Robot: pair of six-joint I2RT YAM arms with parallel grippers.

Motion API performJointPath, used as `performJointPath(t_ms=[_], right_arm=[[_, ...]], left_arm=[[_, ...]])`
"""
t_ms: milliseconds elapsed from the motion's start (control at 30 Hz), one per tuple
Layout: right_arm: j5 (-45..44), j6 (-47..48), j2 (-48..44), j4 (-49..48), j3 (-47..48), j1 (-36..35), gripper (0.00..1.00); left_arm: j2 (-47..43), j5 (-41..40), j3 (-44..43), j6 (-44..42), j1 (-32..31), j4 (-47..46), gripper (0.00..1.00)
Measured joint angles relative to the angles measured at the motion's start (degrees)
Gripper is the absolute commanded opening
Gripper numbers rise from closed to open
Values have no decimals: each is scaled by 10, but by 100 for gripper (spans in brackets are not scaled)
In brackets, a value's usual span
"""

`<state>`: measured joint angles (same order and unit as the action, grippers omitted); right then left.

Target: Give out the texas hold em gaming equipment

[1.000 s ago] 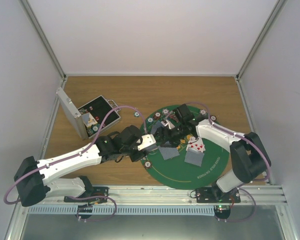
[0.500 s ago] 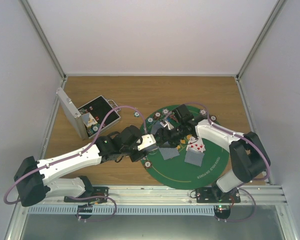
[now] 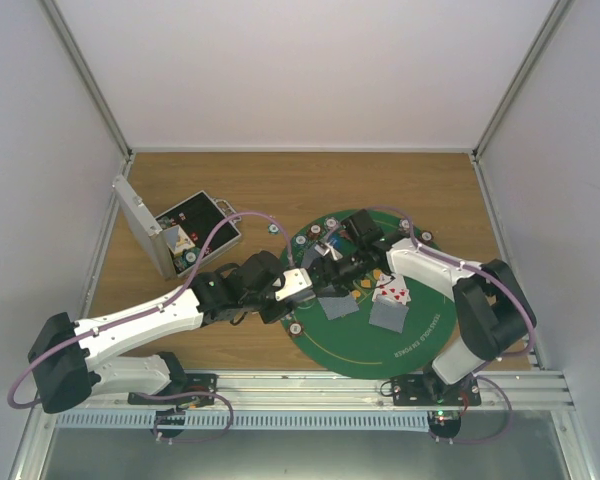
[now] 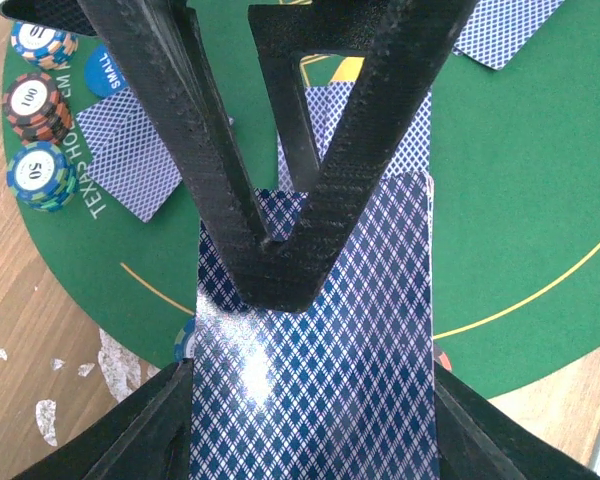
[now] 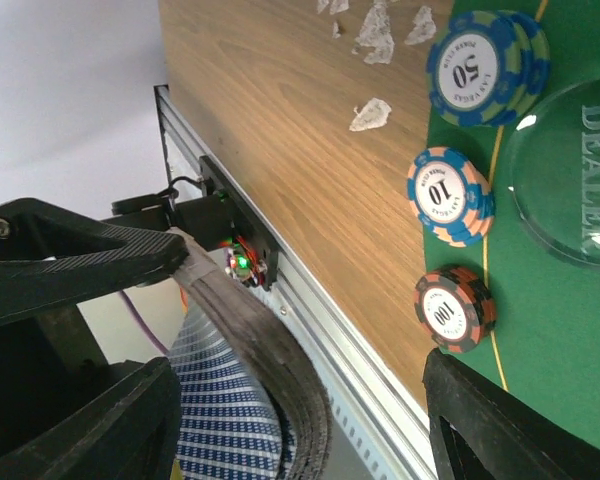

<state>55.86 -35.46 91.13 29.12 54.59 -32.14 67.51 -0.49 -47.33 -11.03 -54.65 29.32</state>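
Blue-backed cards, a whole deck (image 4: 360,330), sit clamped by their long edges in the left pincer (image 4: 310,372). It is closed as far as the pack allows and holds the pack in the air above the left edge of the green felt mat (image 3: 420,345). The right pincer (image 3: 330,270) stands near the mat's left edge, with its jaws apart about the deck's far end and its tips seemingly on the deck's top. No card is visibly clamped in it.

The step looks like peeling off one card to deal. The main risk, as I judge it, is that the tips drag two or three cards together, since the backs look glossy and lie flush. From the right wrist the pack's edge looks bowed. A hard push could spring it out of the left grip and scatter cards across the mat, over the face-down cards (image 4: 130,160) and the face-up red-pip card (image 3: 392,292) lying on it. A low pull-away could clip the chip stacks (image 5: 450,195) on the mat's rim or nudge the dealer button (image 5: 580,180) just inside the rim. Both wrists are close above the mat, so a bump between them is possible.
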Motion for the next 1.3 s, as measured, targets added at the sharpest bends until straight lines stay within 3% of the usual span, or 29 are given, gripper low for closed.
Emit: performJointPath(t_ms=[333, 533, 933, 1300], right_arm=[[-59, -25, -7, 0, 22, 9, 92], [-136, -6, -41, 21, 40, 66, 99], [-300, 52, -72, 69, 80, 183, 100], [-365, 82, -111, 78, 96, 226, 100]], left_arm=[[9, -33, 4, 47, 8, -4, 54], [34, -49, -6, 127, 53, 8, 54], [60, -65, -21, 327, 163, 38, 54], [106, -66, 60, 441, 176, 25, 57]])
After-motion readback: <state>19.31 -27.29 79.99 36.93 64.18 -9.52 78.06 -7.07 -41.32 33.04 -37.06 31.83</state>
